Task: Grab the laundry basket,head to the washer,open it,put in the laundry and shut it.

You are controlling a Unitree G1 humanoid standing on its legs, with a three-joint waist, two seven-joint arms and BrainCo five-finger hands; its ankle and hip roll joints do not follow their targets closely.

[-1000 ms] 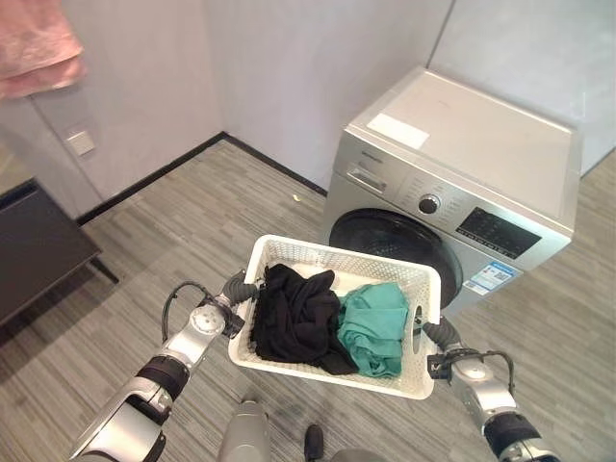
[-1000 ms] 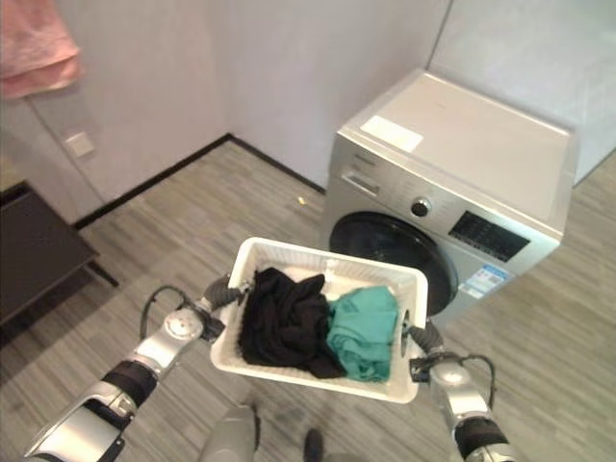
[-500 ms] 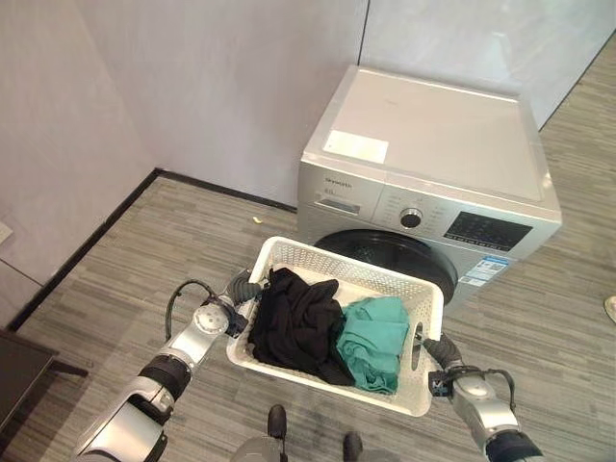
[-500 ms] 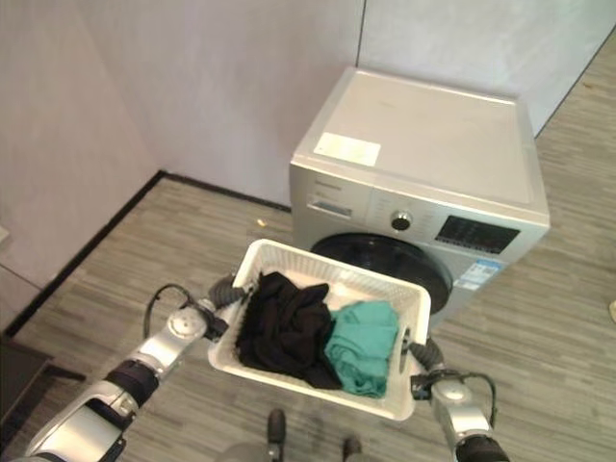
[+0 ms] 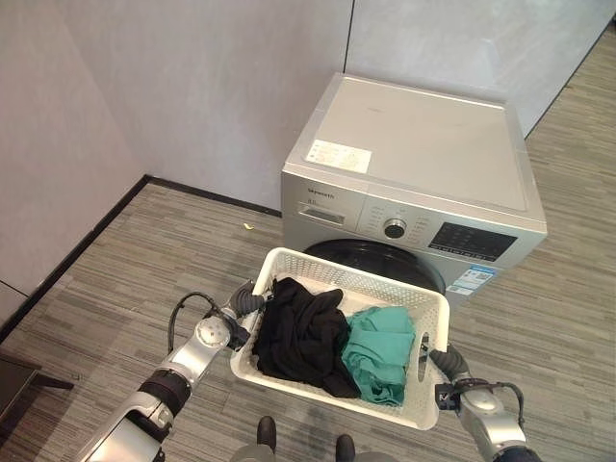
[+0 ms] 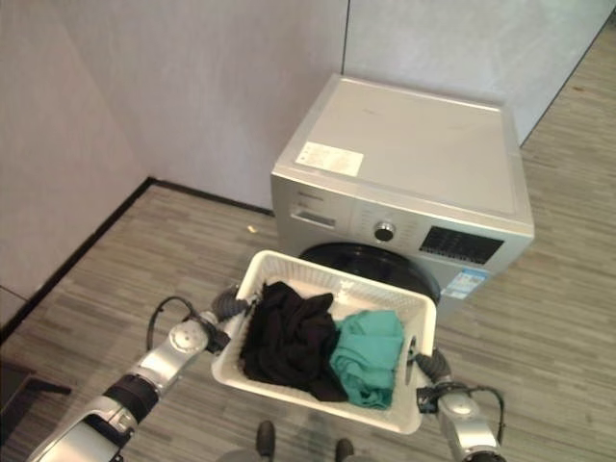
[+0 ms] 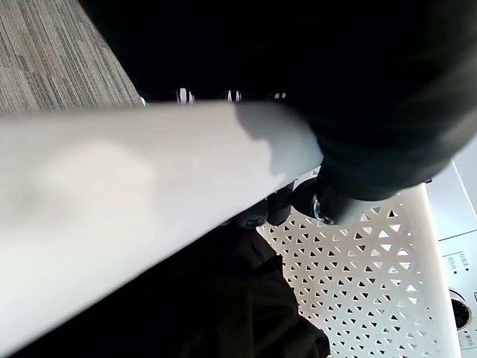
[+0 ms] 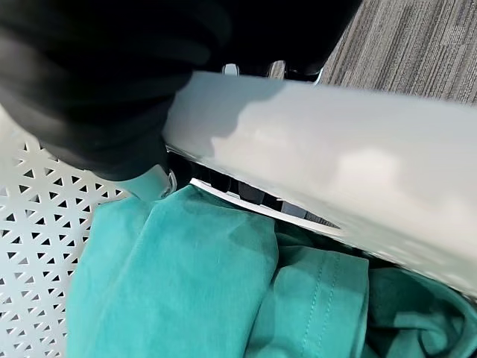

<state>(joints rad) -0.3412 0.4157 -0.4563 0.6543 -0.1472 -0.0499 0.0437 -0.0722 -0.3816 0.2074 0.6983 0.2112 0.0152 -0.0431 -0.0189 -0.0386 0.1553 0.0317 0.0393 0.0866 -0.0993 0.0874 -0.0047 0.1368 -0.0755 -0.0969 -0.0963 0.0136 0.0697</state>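
Pale grey walls meet in a corner, a vertical seam in the wall running down near it. A black skirting board runs along the wall's foot. Grey wood-grain plank floor spreads from the skirting board, with a small yellowish scrap lying close to it

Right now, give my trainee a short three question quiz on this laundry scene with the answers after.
1. True or false: the round dark door of the silver front-loading washing machine is shut.
2. Multiple choice: in the white perforated plastic laundry basket, the black garment lies on which side of the teal garment? A) the robot's left B) the robot's right C) underneath it
3. Fill in: the left hand and the right hand each grip the basket at its ___.

Key: 1 true; 2 A; 3 rim.
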